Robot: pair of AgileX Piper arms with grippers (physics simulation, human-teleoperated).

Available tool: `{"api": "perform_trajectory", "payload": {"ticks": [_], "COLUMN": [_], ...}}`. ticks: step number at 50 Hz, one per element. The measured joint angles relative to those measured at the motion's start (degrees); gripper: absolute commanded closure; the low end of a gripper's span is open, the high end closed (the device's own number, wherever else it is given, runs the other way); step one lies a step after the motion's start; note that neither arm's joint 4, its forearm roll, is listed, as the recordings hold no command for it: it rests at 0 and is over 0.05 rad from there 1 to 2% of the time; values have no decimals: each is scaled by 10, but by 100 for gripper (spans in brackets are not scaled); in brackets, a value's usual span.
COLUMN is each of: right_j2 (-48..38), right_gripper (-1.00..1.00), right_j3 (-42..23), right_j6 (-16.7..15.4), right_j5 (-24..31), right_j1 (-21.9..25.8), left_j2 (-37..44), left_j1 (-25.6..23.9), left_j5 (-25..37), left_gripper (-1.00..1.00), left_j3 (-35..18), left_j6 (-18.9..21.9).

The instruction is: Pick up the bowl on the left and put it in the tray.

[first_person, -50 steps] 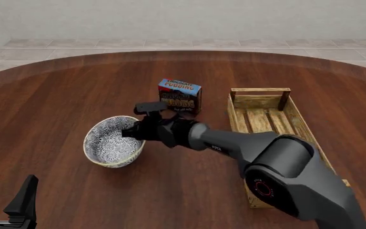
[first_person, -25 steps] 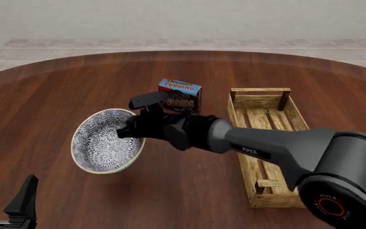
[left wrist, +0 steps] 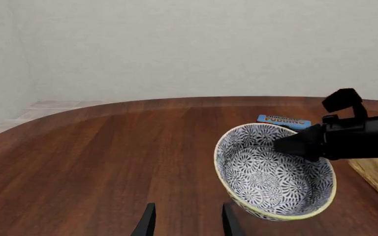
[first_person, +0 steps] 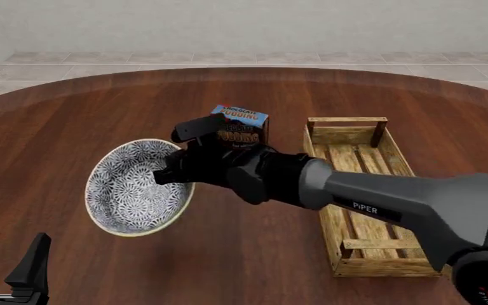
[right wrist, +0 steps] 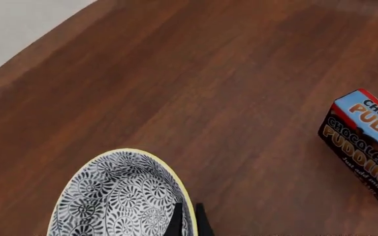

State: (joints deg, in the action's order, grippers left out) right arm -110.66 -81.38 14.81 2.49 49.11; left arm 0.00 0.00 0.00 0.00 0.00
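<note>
The blue-and-white patterned bowl (first_person: 132, 189) hangs tilted above the table left of centre, its inside turned toward the front camera. My right gripper (first_person: 171, 175) is shut on the bowl's right rim; in the right wrist view its fingertips (right wrist: 189, 222) pinch the cream rim of the bowl (right wrist: 120, 196). The left wrist view shows the bowl (left wrist: 274, 177) with the right gripper (left wrist: 295, 144) clamped on its edge. The light-wood slatted tray (first_person: 358, 159) lies to the right, nothing in it. My left gripper (first_person: 11, 267) stays open at the near left corner, holding nothing.
A blue and dark chocolate pudding box (first_person: 241, 127) stands upright behind the right gripper, between bowl and tray; it also shows in the right wrist view as the pudding box (right wrist: 366, 147). The round wooden table's far edge (first_person: 244, 70) curves across the back.
The right gripper has lifted the bowl off the table, and the bowl has tipped further and swung up toward the camera. The left gripper has not moved.
</note>
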Motion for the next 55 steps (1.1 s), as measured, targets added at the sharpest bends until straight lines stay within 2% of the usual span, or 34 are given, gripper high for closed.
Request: {"api": "perform_trajectory", "payload": {"ticks": [19,37,55], "right_j2": [37,69,93], "right_gripper": [100,100,100], "right_j3": [20,32,35], "right_j6": [-5,8,7], "right_j5": [0,10,30], "right_j1": [1,1,-23], "left_j2": [0,0,0], "left_j1": [0,0,0], "left_j5": [0,0,0], "left_gripper": [-100,-100,-100], "left_j3": [0,0,0], "left_j6": [0,0,0]}}
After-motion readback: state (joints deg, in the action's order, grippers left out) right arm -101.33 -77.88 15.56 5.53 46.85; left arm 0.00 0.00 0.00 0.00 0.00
